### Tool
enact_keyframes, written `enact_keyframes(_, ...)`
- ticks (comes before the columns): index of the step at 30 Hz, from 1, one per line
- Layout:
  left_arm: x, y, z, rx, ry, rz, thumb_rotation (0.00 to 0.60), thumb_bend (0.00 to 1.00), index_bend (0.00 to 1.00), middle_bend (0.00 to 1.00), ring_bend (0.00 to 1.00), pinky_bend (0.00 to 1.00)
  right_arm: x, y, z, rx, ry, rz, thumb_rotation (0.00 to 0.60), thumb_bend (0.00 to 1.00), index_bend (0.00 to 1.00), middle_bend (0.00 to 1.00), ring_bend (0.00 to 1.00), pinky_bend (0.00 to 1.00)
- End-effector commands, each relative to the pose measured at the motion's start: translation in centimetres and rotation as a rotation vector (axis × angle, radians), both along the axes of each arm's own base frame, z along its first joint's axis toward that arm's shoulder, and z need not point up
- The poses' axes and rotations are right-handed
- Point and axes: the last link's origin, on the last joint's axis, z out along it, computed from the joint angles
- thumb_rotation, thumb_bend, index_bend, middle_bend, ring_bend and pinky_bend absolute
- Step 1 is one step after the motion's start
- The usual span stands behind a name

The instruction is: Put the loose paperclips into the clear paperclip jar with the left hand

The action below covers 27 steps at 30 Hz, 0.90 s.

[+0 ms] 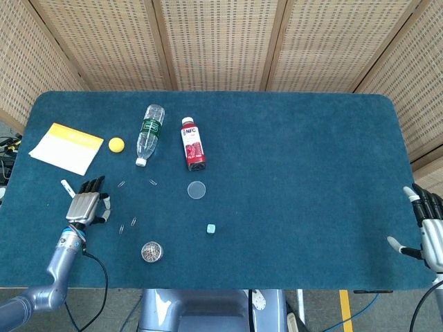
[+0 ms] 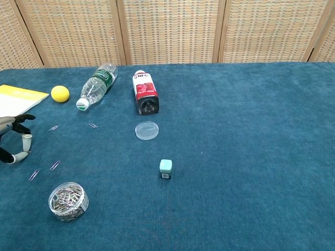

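Observation:
The clear paperclip jar (image 1: 151,252) (image 2: 68,201) stands open near the front left, holding several clips. Its lid (image 1: 196,190) (image 2: 146,130) lies flat further back. Two loose paperclips (image 1: 126,225) (image 2: 54,165) lie just behind the jar, with another pair (image 1: 152,182) (image 2: 92,125) further back. My left hand (image 1: 86,205) (image 2: 12,140) rests left of the clips with fingers spread, holding nothing. My right hand (image 1: 429,225) hovers open at the table's right front corner, far from everything.
A water bottle (image 1: 149,132) and a red NFC bottle (image 1: 193,143) lie on their sides at the back left. A yellow ball (image 1: 116,144), a yellow notepad (image 1: 66,147), a white pen (image 1: 67,187) and a small teal cube (image 1: 211,228) are also on the blue cloth.

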Motion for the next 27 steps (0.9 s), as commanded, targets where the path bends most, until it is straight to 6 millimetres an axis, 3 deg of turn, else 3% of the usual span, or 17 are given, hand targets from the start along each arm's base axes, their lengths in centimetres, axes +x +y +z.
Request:
enact_keyframes(1, 0.3, 0.0, 0.4, 0.011, -0.009, -0.015, 0.600, 0.47, 0.68, 0.00, 0.00, 0.00, 0.0, 0.0, 0.0, 0.000, -0.002, 0.000, 0.600, 0.00, 0.01, 0.00, 0.00, 0.00)
enact_keyframes(6, 2.1, -0.4, 1.8, 0.042, -0.061, -0.085, 0.600, 0.47, 0.68, 0.00, 0.00, 0.00, 0.0, 0.0, 0.1, -0.002, -0.003, 0.001, 0.600, 0.00, 0.01, 0.00, 0.00, 0.00)
enact_keyframes(10, 5.0, -2.2, 2.9, 0.032, -0.093, -0.232, 0.600, 0.47, 0.68, 0.00, 0.00, 0.00, 0.1, 0.1, 0.1, -0.002, -0.003, 0.003, 0.600, 0.00, 0.01, 0.00, 0.00, 0.00)
enact_keyframes(13, 6.0, -3.2, 2.9, 0.011, -0.098, -0.280, 0.600, 0.47, 0.68, 0.00, 0.00, 0.00, 0.1, 0.1, 0.1, -0.002, -0.003, 0.003, 0.600, 0.00, 0.01, 0.00, 0.00, 0.00)
enact_keyframes(19, 9.7, -7.7, 1.6, -0.180, -0.112, -0.432, 0.600, 0.47, 0.68, 0.00, 0.00, 0.00, 0.1, 0.1, 0.1, -0.002, -0.002, 0.004, 0.600, 0.00, 0.01, 0.00, 0.00, 0.00)
enact_keyframes(27, 10.3, -9.7, 0.3, -0.258, -0.067, -0.467, 0.600, 0.47, 0.68, 0.00, 0.00, 0.00, 0.0, 0.1, 0.2, -0.004, -0.004, 0.002, 0.600, 0.00, 0.01, 0.00, 0.00, 0.00)
